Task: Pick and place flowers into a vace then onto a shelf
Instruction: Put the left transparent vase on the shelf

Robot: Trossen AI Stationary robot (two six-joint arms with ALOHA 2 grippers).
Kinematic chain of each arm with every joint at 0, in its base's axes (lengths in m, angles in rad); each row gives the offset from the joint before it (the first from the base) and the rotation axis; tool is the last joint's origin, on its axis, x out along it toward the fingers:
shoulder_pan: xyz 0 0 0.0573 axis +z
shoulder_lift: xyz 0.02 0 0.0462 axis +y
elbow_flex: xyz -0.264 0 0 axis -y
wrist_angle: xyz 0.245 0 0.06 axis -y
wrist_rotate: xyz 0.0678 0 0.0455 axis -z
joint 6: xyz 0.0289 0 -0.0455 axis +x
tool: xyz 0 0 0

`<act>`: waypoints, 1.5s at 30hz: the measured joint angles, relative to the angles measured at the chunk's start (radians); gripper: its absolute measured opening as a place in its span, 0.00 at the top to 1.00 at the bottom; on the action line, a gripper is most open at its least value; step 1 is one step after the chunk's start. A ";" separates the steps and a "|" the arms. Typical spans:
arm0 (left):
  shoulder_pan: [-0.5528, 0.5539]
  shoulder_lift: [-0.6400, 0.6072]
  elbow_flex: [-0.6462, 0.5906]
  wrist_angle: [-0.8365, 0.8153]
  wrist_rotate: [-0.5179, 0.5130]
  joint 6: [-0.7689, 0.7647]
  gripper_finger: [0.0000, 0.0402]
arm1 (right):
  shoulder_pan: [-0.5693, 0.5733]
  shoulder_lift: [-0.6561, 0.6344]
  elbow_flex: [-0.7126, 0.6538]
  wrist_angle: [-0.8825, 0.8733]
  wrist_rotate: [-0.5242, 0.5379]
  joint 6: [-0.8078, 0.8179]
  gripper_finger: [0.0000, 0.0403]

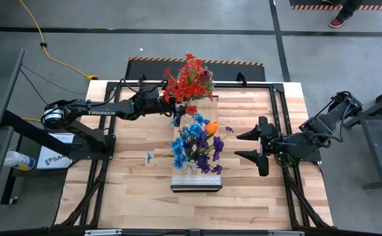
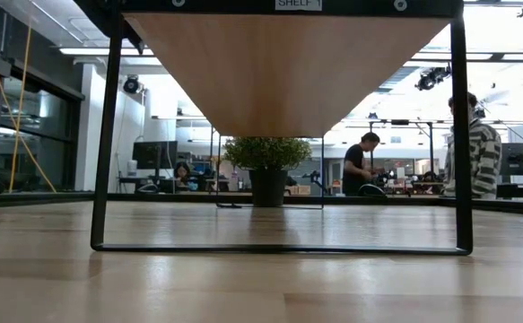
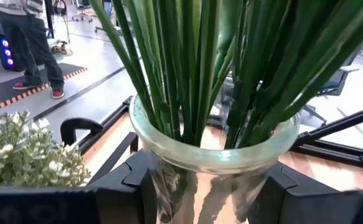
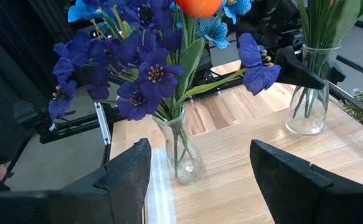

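Note:
A clear glass vase (image 3: 209,168) packed with green stems carries the red flowers (image 1: 189,80). It is at the far end of the light-wood shelf (image 1: 197,183). My left gripper (image 3: 209,186) reaches in from the table's left and is shut on this vase. A second glass vase (image 4: 184,158) stands by its base farther toward the near end of the shelf (image 4: 243,162), holding blue and purple flowers and an orange bloom (image 1: 197,147). My right gripper (image 1: 248,145) is open to the right of the shelf, well above shelf height, touching nothing. My left gripper pinches the red-flower vase just below its rim (image 3: 169,165), one finger (image 3: 128,183) on either side of the glass, coming level from the table's left. The vase is upright. In the right wrist view its base (image 4: 304,127) seems to rest on the shelf.
The shelf stands on a black metal frame (image 2: 104,179) whose legs reach the tabletop (image 1: 132,196). A bushy green potted plant (image 2: 265,166) is beyond the shelf's far end. People stand in the room behind (image 2: 481,157). Bare tabletop lies left and right of the shelf.

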 joint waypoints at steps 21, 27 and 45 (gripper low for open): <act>0.000 0.061 0.001 0.032 -0.004 -0.029 0.50 | 0.000 0.000 0.000 0.000 -0.001 -0.008 0.35; 0.000 0.061 0.001 0.030 -0.004 -0.029 0.50 | 0.000 0.000 0.000 0.000 -0.001 -0.008 0.35; -0.002 0.064 0.000 0.007 -0.006 -0.051 0.36 | 0.000 0.000 0.000 -0.001 -0.005 -0.008 0.35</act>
